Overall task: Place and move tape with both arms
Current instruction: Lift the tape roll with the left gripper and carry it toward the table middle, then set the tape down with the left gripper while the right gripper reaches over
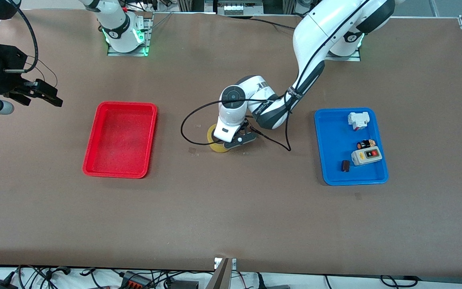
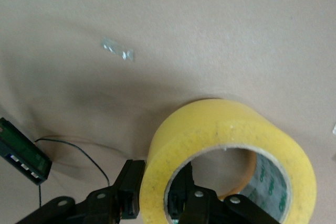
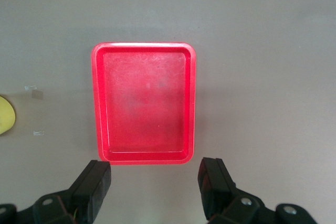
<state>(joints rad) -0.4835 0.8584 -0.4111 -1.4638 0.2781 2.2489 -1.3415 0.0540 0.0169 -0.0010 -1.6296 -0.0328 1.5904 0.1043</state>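
While the ring-shaped yellowish tape roll [image 1: 217, 143] is clamped by the left gripper [image 2: 157, 198] beside the red rectangular tray [image 1: 120, 138], the right gripper [image 3: 155, 184] waits, parted, above that tray's edge.

The yellowish tape [image 2: 231, 145] roll lies on the brown table between the two trays, its wall pinched by the left gripper [image 2: 157, 195].

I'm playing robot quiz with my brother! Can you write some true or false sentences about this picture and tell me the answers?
1. The left tool grips the tape by its wall. True.
2. The tape lies in the red tray. False: it is on the table, between the two trays.
3. The right tool is open. True.
4. The blue tray holds nothing. False: the grey switch box and other small items lie in it.
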